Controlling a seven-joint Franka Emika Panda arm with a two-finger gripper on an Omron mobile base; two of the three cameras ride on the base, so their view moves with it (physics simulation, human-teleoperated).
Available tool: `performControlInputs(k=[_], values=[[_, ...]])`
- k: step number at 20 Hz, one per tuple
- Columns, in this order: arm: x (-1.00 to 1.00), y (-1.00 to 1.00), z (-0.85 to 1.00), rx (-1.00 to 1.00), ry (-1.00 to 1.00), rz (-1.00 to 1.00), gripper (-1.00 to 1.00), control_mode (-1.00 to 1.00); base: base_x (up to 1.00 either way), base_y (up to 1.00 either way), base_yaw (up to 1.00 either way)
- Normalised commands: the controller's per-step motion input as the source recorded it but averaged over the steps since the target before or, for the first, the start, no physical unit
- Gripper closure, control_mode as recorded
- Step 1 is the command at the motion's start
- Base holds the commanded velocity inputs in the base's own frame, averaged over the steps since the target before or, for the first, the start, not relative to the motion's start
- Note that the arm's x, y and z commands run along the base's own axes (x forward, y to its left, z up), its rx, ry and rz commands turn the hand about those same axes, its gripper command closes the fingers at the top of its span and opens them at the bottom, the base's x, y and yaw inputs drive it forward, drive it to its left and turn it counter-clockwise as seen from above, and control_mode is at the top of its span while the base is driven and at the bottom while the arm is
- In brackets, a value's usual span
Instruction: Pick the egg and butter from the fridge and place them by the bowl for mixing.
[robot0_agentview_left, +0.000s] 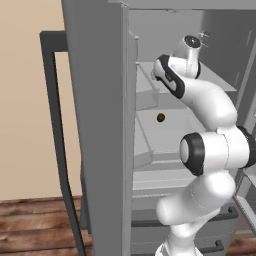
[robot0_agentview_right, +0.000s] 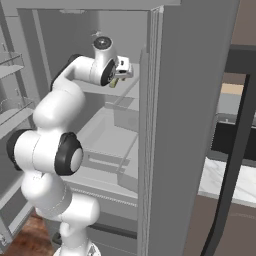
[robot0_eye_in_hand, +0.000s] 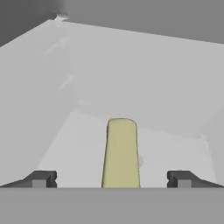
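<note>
The fridge (robot0_agentview_left: 100, 125) stands open, and my arm reaches into an upper shelf. The butter (robot0_eye_in_hand: 121, 148), a pale yellow-olive stick, lies on the grey shelf floor pointing away from the hand. Its near end sits between my two fingertips. My gripper (robot0_eye_in_hand: 111, 179) is open, with one dark tip on each side of the stick and a clear gap to both. From the right base view the gripper (robot0_agentview_right: 120, 74) hovers at the shelf with a bit of the butter (robot0_agentview_right: 113, 82) below it. The egg and the bowl are out of view.
A small dark olive ball (robot0_agentview_left: 160, 118) rests on a lower shelf. The dark-framed door (robot0_agentview_left: 52, 115) hangs open at the left. Shelf walls close in on both sides of the hand. A pale counter (robot0_agentview_right: 227, 180) lies beyond the fridge on the right.
</note>
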Motion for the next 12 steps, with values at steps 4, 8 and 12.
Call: performControlInputs(k=[4,8,12], values=[[0.16,-0.05,-0.12,0.00,0.01,0.00,-1.00,-1.00,0.00,0.00,0.00],[0.00,-0.01,-0.25,0.00,0.01,0.00,-1.00,-1.00,0.00,0.00,0.00],[0.00,0.00,-0.28,0.00,0.00,0.00,1.00,-1.00,0.00,0.00,0.00]])
